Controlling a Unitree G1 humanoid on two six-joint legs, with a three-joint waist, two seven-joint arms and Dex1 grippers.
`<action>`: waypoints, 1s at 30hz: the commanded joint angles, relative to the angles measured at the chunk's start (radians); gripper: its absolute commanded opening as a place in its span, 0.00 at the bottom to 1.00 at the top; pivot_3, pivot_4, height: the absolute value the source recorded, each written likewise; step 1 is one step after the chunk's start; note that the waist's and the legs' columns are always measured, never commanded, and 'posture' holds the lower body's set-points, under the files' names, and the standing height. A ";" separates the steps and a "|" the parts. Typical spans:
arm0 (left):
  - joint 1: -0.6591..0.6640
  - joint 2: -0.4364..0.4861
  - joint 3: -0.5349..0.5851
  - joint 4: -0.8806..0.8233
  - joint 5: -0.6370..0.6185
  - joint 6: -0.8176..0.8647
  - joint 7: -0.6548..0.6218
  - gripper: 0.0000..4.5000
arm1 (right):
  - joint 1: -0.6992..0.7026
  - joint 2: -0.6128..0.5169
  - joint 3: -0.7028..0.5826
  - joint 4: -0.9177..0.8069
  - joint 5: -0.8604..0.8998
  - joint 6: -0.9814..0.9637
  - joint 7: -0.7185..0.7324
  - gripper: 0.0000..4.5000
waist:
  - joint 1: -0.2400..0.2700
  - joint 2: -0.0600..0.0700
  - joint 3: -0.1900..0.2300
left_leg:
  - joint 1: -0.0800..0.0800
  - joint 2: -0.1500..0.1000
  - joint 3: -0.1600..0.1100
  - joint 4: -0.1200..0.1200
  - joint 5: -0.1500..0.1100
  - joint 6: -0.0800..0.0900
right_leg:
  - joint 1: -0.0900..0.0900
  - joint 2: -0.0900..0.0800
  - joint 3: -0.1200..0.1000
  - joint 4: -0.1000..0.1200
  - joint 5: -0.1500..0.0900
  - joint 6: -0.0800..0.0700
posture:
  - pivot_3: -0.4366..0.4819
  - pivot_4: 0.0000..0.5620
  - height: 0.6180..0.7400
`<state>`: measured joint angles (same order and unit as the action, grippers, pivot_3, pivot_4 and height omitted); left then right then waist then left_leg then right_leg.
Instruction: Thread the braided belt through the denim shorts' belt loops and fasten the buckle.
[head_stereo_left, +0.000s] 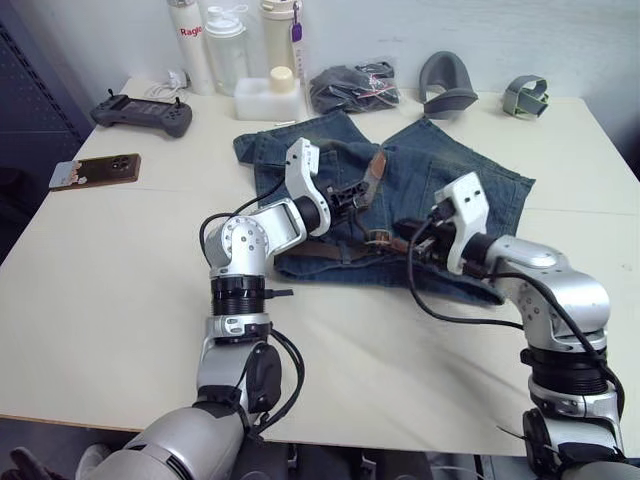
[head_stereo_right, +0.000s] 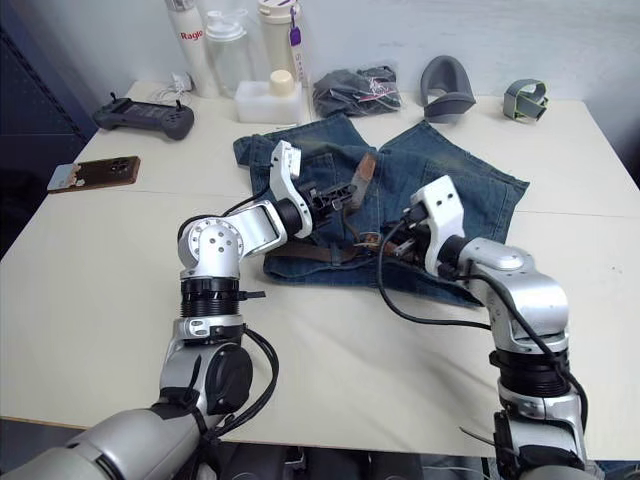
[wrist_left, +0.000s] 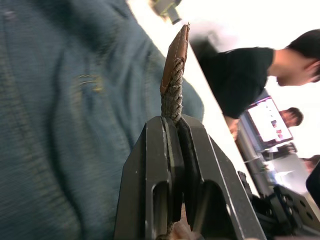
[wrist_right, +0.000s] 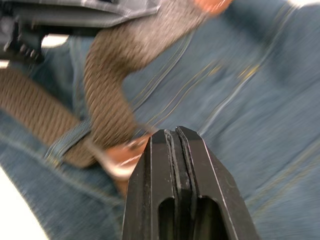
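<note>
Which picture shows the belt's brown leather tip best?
The left wrist view: the tan leather tip of the dark brown braided belt stands up close, pinched in the left gripper. Both eye views show it small over the faded blue denim shorts.

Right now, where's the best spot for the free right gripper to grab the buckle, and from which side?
Probably the buckle frame's outer edge, coming from above: it lies flat on the denim shorts at the waistband. The left gripper already pinches the braided belt near its tan tip; the right gripper is shut and empty.
</note>
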<state>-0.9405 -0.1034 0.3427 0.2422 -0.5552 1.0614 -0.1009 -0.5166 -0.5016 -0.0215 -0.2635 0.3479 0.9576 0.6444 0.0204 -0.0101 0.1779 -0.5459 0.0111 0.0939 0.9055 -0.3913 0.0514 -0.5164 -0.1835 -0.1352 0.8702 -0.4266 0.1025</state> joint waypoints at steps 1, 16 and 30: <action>0.040 0.002 -0.006 -0.052 -0.011 -0.010 0.022 0.00 | 0.050 -0.049 0.112 0.021 -0.057 -0.025 0.011 0.01 | 0.000 0.001 0.000 | 0.000 0.000 0.000 0.000 0.000 0.000 | 0.000 0.000 0.000 0.000 0.000 0.000 | 0.48 0.27 0.25; 0.139 0.068 0.040 -0.067 -0.089 0.032 0.022 0.00 | 0.039 -0.034 0.159 0.057 -0.057 -0.187 0.061 0.01 | -0.007 -0.002 -0.002 | 0.002 0.000 0.000 0.000 0.000 -0.001 | 0.002 0.000 0.000 0.000 0.000 0.000 | 0.48 0.27 0.25; 0.193 0.062 -0.042 -0.131 -0.072 -0.015 0.019 0.00 | -0.051 0.021 0.159 0.193 -0.018 -0.190 0.140 0.01 | -0.023 -0.002 -0.003 | 0.003 0.000 0.000 0.000 0.000 -0.001 | 0.002 0.000 0.000 0.000 0.000 0.000 | 0.48 0.27 0.25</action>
<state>-0.7556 -0.0375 0.3140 0.1359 -0.6163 1.0467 -0.0804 -0.5688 -0.4801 0.1108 -0.0990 0.3169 0.7443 0.7585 -0.0022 -0.0125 0.1754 -0.5432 0.0114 0.0937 0.9053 -0.3913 0.0507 -0.5148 -0.1836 -0.1347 0.8706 -0.4266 0.1025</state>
